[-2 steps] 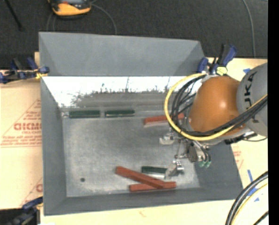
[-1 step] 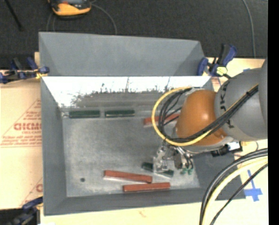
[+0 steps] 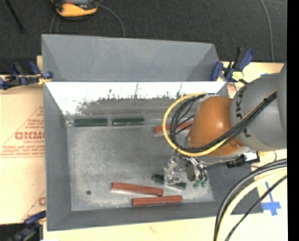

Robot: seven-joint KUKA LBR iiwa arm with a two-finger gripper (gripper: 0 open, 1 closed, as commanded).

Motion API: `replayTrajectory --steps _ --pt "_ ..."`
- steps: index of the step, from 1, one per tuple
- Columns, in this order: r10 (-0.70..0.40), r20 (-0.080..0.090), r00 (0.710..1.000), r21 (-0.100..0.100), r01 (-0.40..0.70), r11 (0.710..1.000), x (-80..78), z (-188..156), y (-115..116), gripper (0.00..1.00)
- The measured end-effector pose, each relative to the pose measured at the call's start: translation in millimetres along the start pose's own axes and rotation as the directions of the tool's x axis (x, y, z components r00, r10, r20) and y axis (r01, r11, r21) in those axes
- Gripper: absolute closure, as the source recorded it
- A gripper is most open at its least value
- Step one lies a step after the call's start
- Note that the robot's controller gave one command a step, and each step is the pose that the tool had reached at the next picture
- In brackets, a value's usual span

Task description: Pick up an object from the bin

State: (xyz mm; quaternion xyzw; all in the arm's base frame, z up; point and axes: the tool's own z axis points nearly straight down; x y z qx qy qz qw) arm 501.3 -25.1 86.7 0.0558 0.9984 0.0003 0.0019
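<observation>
Your pincer [image 3: 179, 176] sits low over the floor of the bin [image 3: 56, 149], under the arm's orange cover [image 3: 212, 122] and its looped cables [image 3: 175, 129]. You cannot tell from here whether it is open or closed, or whether anything is in it. The nearest thing is a small dark green piece [image 3: 158, 177], just beside the pincer on the view's left. A second green bit [image 3: 202, 184] lies close on the opposite side. In front of the pincer and to the view's left lies the first red-brown bar [image 3: 137, 188], with the second red-brown bar [image 3: 157, 200] just beyond it, nearer the front wall. Well behind the pincer, two dark green bars [image 3: 91, 121] [image 3: 128, 120] lie end to end along the back wall, and a reddish piece [image 3: 159, 130] shows partly behind the cables.
</observation>
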Motion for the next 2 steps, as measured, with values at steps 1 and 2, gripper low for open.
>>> replayTrajectory --steps 1,2 --pt "0.0 0.007 1.0 0.0 0.0 1.0 1.7 -5 0 1.0" --pt "-0.01 0.0 1.0 0.001 0.01 1.0 -8.4 -123 -8 1.0"
